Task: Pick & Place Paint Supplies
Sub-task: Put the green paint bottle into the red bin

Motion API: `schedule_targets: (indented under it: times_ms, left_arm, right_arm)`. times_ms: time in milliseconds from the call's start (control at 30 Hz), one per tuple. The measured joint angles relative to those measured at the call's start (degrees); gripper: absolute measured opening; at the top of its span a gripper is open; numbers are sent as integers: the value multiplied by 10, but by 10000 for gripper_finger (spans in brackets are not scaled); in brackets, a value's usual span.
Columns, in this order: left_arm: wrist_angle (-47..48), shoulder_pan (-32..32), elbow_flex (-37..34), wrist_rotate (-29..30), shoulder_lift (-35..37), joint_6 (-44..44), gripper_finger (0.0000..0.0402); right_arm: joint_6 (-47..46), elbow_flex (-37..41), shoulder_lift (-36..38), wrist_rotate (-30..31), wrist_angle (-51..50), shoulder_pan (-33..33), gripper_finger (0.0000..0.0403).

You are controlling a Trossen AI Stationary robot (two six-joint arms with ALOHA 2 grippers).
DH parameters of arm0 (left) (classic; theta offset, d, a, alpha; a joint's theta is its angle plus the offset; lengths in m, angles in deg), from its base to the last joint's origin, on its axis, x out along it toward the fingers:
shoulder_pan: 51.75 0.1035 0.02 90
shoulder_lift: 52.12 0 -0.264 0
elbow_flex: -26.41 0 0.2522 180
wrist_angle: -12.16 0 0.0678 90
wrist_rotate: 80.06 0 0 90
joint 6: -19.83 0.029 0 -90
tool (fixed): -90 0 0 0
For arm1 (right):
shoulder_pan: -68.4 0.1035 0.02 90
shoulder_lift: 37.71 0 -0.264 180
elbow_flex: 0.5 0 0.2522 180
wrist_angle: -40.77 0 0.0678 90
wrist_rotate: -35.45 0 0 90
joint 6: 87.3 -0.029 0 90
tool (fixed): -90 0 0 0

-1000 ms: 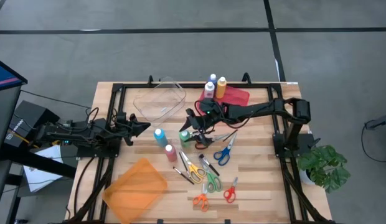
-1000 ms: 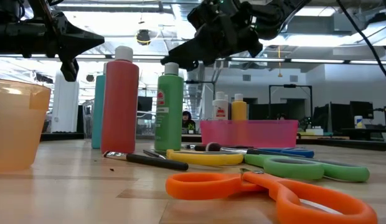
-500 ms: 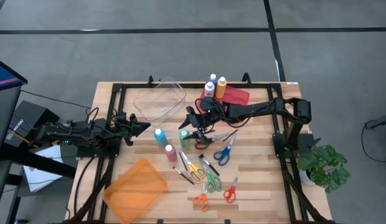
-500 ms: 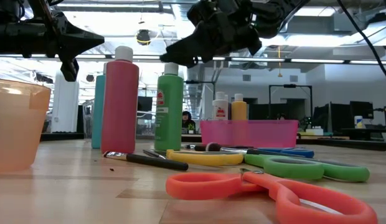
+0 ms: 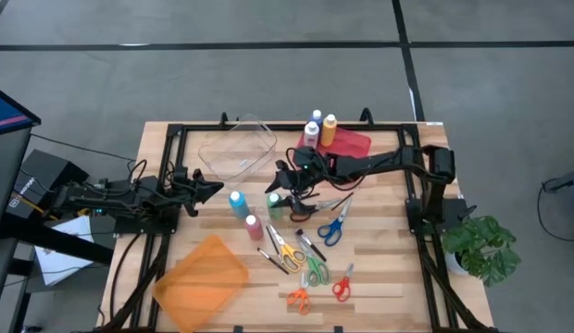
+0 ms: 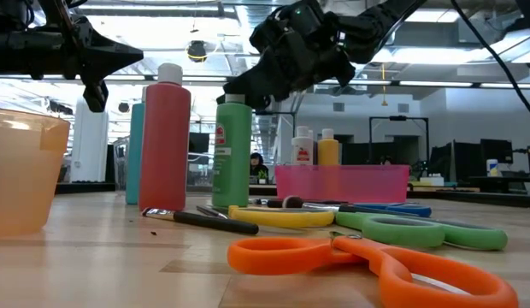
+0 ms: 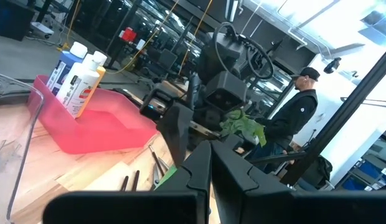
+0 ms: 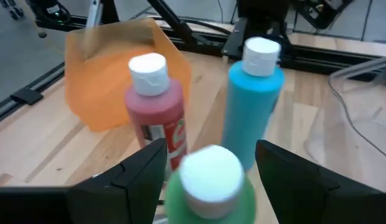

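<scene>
left gripper [image 5: 216,188]: my left arm parked at the table's left edge, fingers pinched together, holding nothing
orange bin [image 5: 201,281]: front-left of the table, tilted on its corner
clear tray [image 5: 238,148]: back centre-left
blue bottle [image 5: 238,203]: upright, just left of the green one
pink bottle [image 5: 254,228]: upright, just in front of the blue
green bottle [image 5: 274,204]: upright, cap sits between my right fingers in the wrist view
right gripper [image 5: 284,191]: spread wide, low over the green bottle's cap, I see no contact
scissors [image 5: 311,260]: several pairs lying front centre-right
pink tray [image 5: 354,142]: back centre-right, with three more bottles [image 5: 317,127] upright at its left end
</scene>
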Motion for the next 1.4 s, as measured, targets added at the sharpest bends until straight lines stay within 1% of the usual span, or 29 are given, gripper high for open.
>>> schedule_targets:
  times_ms: [100, 333, 700, 900, 1033, 1167, 1300, 1400]
  left_arm:
    - [0, 0, 0, 0, 0, 0, 6]
    - [0, 0, 0, 0, 0, 0, 6]
    - [0, 0, 0, 0, 0, 0, 6]
    - [0, 0, 0, 0, 0, 0, 6]
    - [0, 0, 0, 0, 0, 0, 6]
    - [0, 0, 0, -1, 0, 0, 6]
    - [0, 0, 0, -1, 0, 0, 6]
    - [0, 0, 0, -1, 0, 0, 6]
  right_arm:
    - [0, 0, 3, 0, 1, -1, 227]
    - [-1, 0, 4, 0, -5, 0, 176]
    - [23, 0, 4, 0, -24, -1, 116]
    - [12, 0, 10, 0, -27, -6, 118]
    - [-5, 1, 34, 0, -29, -20, 121]
    - [-7, 1, 73, 0, -30, -43, 116]
    - [-31, 1, 128, 0, -30, -75, 123]
    - [-47, 0, 172, 23, -44, -103, 124]
